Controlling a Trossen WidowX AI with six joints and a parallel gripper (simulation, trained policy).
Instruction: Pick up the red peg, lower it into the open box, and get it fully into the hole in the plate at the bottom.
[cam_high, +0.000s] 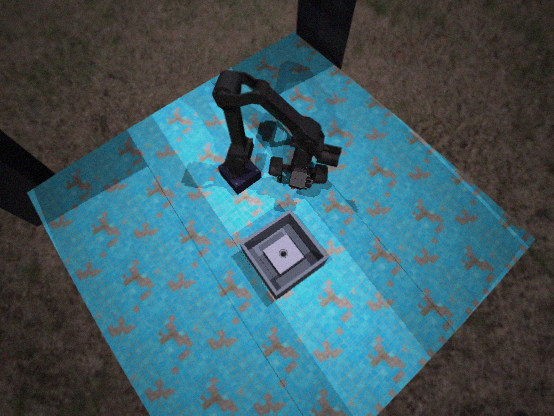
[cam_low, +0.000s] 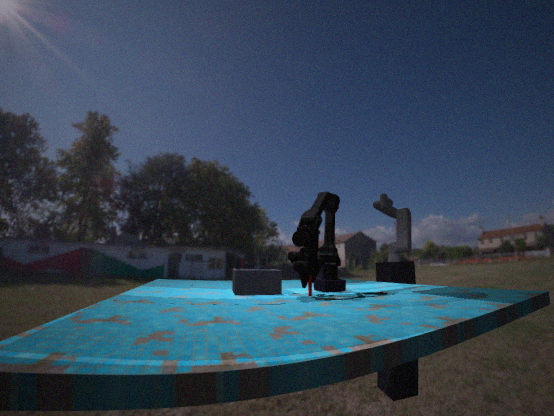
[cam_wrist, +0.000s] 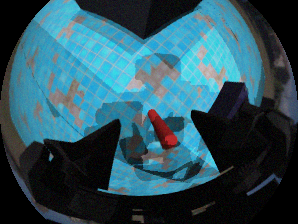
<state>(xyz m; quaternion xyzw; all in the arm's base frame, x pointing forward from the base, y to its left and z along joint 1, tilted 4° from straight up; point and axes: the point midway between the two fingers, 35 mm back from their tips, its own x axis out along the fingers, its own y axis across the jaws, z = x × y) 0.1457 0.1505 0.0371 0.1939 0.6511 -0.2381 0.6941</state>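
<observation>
The red peg (cam_low: 310, 286) (cam_wrist: 162, 129) stands upright on the table. My gripper (cam_wrist: 156, 118) is open and points down over the peg, with one finger on each side of it in the wrist view and a gap on both sides. The fingertips are hidden under the hand in the top view, where only a trace of red shows. The open grey box (cam_high: 302, 278) (cam_low: 257, 282) (cam_wrist: 117, 17) stands beside the gripper. Inside it lies a pale plate (cam_high: 292, 261) with a dark round hole (cam_high: 283, 253) at its middle.
The arm's dark purple base (cam_high: 240, 176) (cam_low: 330, 285) (cam_wrist: 229, 100) stands close beside the hand. The box's raised walls rise near the gripper, with one corner towards it. The blue and brown table (cam_high: 200, 310) (cam_low: 190, 340) carries these things. Shadows of the arm fall around the peg.
</observation>
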